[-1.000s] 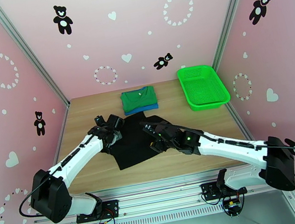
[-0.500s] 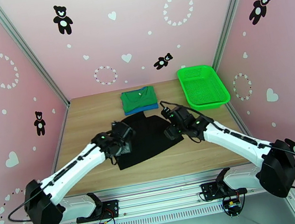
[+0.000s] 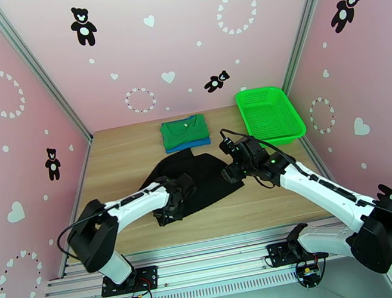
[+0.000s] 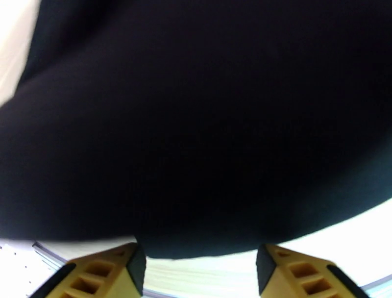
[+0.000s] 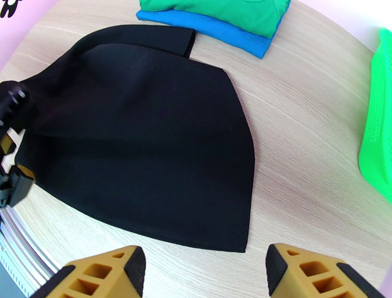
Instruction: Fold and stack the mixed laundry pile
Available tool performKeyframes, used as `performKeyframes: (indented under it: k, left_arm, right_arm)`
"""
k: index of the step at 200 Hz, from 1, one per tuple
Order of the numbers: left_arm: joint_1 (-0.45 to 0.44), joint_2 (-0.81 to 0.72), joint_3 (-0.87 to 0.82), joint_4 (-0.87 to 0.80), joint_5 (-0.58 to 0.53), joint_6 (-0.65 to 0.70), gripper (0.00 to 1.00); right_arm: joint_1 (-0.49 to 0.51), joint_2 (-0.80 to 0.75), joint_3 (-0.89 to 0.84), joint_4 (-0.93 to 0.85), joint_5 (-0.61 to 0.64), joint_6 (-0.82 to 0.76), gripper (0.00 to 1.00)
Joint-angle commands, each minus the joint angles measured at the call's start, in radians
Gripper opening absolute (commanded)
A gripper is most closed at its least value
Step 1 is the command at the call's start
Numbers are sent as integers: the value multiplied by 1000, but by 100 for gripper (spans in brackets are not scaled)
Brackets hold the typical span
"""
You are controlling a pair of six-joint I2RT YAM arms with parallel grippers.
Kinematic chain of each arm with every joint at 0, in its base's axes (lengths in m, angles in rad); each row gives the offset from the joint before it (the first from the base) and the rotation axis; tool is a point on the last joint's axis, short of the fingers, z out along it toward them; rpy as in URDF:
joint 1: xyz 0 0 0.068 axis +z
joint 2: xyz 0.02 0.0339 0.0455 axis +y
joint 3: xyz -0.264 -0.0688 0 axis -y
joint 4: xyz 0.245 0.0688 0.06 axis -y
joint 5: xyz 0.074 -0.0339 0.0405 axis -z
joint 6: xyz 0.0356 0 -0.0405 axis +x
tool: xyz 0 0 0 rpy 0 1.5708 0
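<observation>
- We get soft, even light from above in the overhead view. The pink walls [image 3: 116, 39] and wooden table [image 3: 118, 154] look bright, with no harsh glare.
- Shadows on that table are faint and soft-edged.
- The left wrist view is rough: the black shirt [image 4: 196, 122] sits so close that it's one blurry dark mass with no weave showing, and the corners around it are blown out to white.
- The right wrist view is sharp mid-frame and the wood grain reads fine, but the fisheye bends the edges hard, so the green basket [image 5: 377, 122] curves.
- The yellow fingers [image 5: 98, 274] along the bottom look slightly soft to us.
</observation>
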Motion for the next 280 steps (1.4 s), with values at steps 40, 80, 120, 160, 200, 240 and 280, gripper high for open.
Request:
performKeyframes:
  k: [40, 80, 120, 160, 200, 240, 280]
  left_arm:
    - [31, 136, -18, 114, 194, 79, 65]
    - [12, 245, -9, 252, 423, 71, 65]
    - [-38, 339, 38, 296, 603, 68, 66]
    - [-65, 329, 129, 295, 682, 32, 70]
    - [-81, 200, 286, 75, 538, 58, 84]
    - [-113, 119, 297, -80, 413, 108, 80]
    - [-118, 79, 179, -16, 338, 137, 66]
  right_arm:
    - [-7, -12, -1, -46, 63, 4, 70]
    - [-45, 48, -20, -37, 76, 122, 68]
    - [-61, 80, -5, -55, 112, 174, 67]
    - [-60, 61, -4, -69, 127, 177, 67]
    - [-60, 29, -25, -74, 123, 184, 66]
    - [-60, -18, -70, -55, 102, 223, 67]
    - [-61, -66, -105, -59, 95, 253, 66]
